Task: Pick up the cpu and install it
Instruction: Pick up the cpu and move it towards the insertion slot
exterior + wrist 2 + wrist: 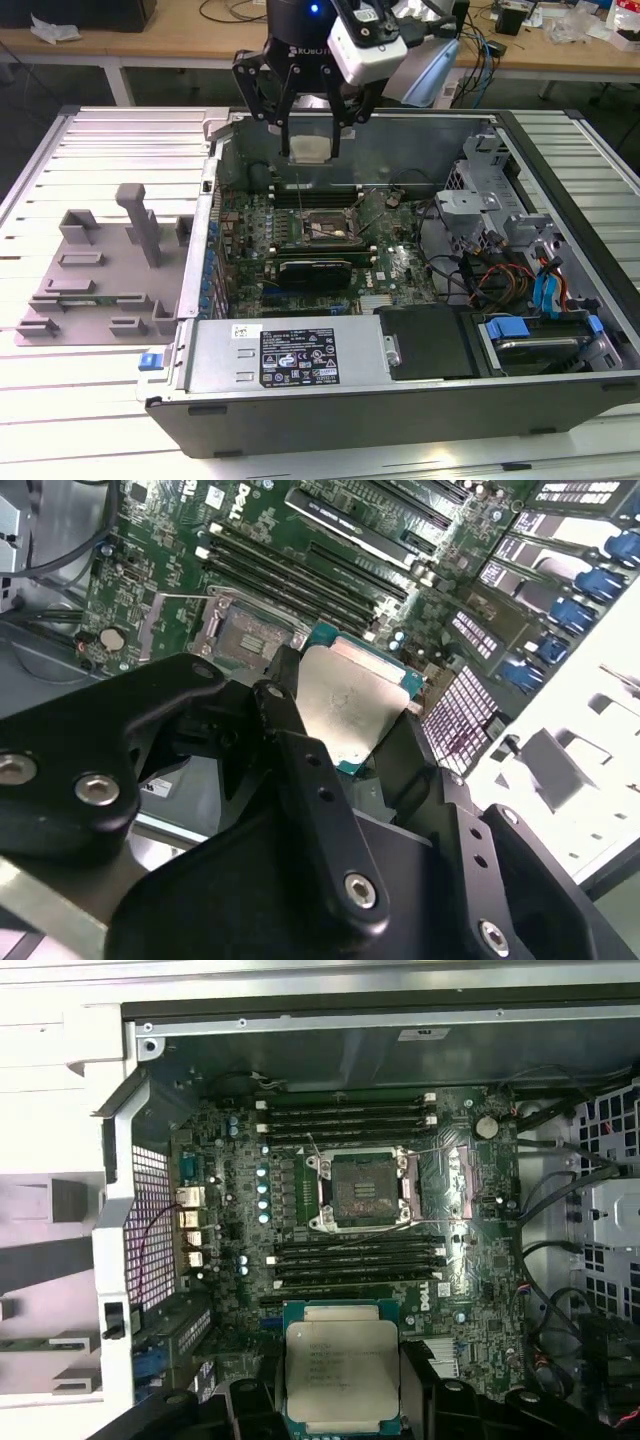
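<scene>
My gripper hangs over the back of the open computer case, shut on the cpu. The cpu is a flat square chip with a silvery top plate, held by two opposite edges between the black fingers. In both wrist views the cpu sits level in the gripper, well above the motherboard. The dark square socket lies open on the green board, its metal frame folded aside; in the exterior view this socket is below and slightly in front of the gripper.
Memory slots flank the socket on two sides. A long black card lies just in front of it. A labelled power supply, drive bays with blue tabs and loose cables fill the case. A grey fixture plate stands at the exterior view's left.
</scene>
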### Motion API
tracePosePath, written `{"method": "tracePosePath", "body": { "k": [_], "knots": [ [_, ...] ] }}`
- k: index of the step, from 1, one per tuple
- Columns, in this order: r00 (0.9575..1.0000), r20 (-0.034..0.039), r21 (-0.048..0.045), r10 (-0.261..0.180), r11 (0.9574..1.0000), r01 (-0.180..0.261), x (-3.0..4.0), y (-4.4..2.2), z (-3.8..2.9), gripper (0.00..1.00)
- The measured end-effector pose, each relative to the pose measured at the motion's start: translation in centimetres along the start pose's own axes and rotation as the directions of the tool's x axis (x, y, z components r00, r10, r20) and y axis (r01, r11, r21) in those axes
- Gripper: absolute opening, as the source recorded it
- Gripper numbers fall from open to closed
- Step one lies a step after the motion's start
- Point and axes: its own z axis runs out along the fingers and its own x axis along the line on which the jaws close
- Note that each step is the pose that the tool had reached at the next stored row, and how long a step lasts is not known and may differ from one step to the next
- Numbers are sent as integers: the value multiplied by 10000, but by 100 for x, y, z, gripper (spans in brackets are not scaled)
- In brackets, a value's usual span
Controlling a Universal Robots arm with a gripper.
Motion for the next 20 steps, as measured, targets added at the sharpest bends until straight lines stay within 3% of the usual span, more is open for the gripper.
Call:
{"method": "tracePosePath", "body": {
  "k": [7,13,20],
  "knots": [
    [10000,0,2,0,10000,0,-63,4,141,55],
    [10000,0,5,0,10000,0,-200,13,250,55],
    [10000,0,5,-8,10000,8,-215,38,339,55]
  ]
}}
